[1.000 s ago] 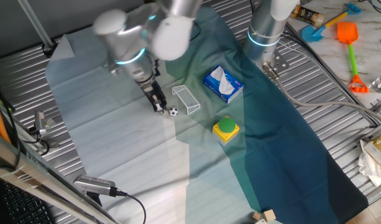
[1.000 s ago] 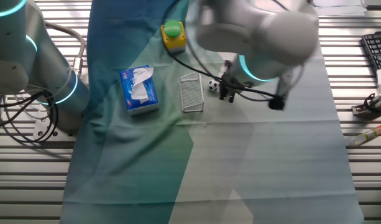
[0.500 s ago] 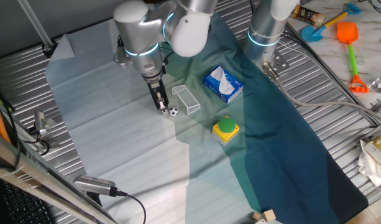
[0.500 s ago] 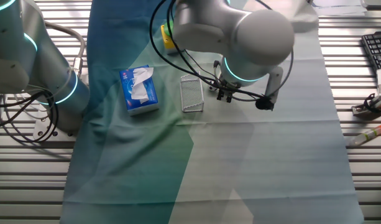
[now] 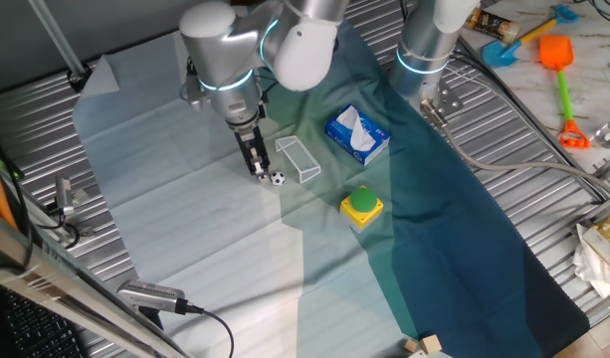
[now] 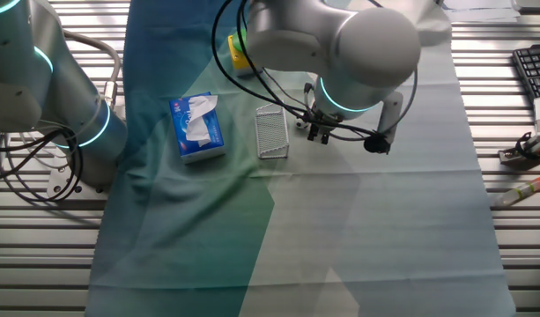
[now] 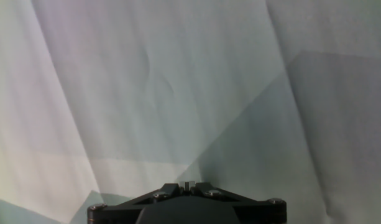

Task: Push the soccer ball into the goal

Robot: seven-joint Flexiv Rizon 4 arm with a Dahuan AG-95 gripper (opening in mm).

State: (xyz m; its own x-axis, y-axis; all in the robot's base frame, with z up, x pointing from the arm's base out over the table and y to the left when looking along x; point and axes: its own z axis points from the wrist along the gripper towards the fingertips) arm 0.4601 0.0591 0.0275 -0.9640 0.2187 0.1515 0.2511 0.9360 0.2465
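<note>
The soccer ball is a tiny white ball with black patches on the pale cloth. It lies just at the near end of the goal, a small clear box frame. My gripper is shut and empty, with its tips down at the cloth just left of the ball. In the other fixed view the gripper stands right of the goal, and I can make out the ball between them. The hand view shows the shut fingertips and only cloth.
A blue-and-white tissue pack lies beyond the goal. A green button on a yellow base sits to the right of the ball. A second arm's base stands at the back. Toys lie off the cloth at the far right.
The arm swung from a blurred, leaning pose to upright over the cloth, then settled. The gripper tips stayed beside the ball. The ball and goal have not moved.
</note>
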